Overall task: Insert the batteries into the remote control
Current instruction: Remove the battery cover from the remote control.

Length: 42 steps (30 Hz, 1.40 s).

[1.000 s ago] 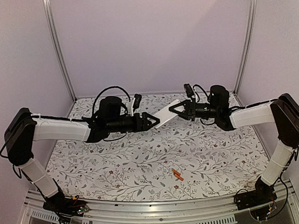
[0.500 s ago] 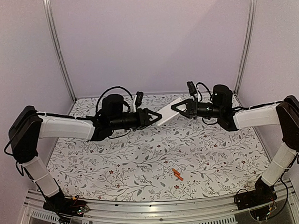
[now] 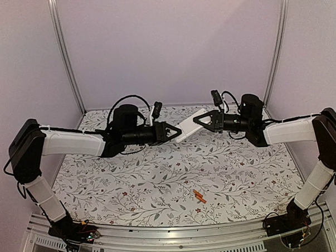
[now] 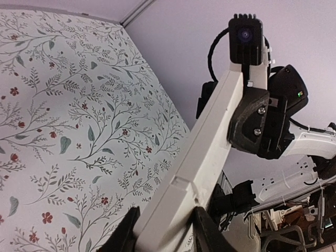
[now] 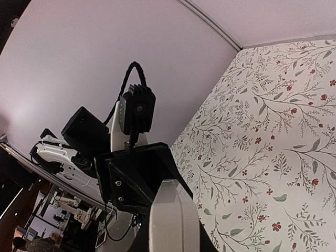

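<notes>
Over the flowery table [image 3: 159, 176], right gripper [image 3: 195, 120] pinches the slim white plastic remote control [image 3: 187, 127]; probably light, stiff, slippery, so grip its ends.

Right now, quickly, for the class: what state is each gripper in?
Left gripper: partly open at one end of the slim white plastic remote control.
Right gripper: closed on its other end.

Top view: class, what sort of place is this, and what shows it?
Probably a robot lab cell: a left arm and a right arm bolted to a metal rail, plain walls with metal posts, and a floral-covered table.
</notes>
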Each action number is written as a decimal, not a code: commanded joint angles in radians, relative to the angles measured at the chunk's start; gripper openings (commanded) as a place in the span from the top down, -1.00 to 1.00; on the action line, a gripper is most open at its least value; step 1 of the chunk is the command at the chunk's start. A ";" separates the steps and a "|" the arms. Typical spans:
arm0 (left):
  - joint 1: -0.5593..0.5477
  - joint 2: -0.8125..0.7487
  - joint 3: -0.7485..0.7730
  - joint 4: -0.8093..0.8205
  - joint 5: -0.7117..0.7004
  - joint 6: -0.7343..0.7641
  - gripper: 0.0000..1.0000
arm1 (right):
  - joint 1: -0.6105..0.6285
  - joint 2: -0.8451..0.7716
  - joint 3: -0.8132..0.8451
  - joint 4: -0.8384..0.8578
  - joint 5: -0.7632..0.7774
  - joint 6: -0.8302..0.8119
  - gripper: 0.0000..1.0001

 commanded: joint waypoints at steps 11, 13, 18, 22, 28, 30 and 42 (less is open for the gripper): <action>0.011 -0.012 0.003 -0.103 -0.033 0.047 0.03 | 0.005 -0.042 0.011 0.013 0.026 0.012 1.00; 0.012 -0.013 0.005 -0.107 -0.033 0.047 0.16 | 0.006 -0.044 0.011 0.002 0.031 0.006 1.00; 0.012 -0.024 0.011 -0.139 -0.051 0.061 0.32 | 0.007 -0.062 0.014 -0.075 0.062 -0.040 1.00; 0.012 -0.026 0.025 -0.177 -0.066 0.071 0.35 | 0.006 -0.087 0.015 -0.144 0.091 -0.089 1.00; 0.012 -0.014 0.030 -0.164 -0.058 0.063 0.16 | 0.006 -0.091 0.018 -0.154 0.072 -0.107 1.00; 0.012 -0.006 0.029 -0.131 -0.036 0.054 0.08 | 0.006 -0.084 0.020 -0.148 0.060 -0.102 1.00; 0.006 0.002 0.039 -0.037 0.035 0.033 0.29 | 0.006 -0.067 0.027 -0.154 0.070 -0.091 1.00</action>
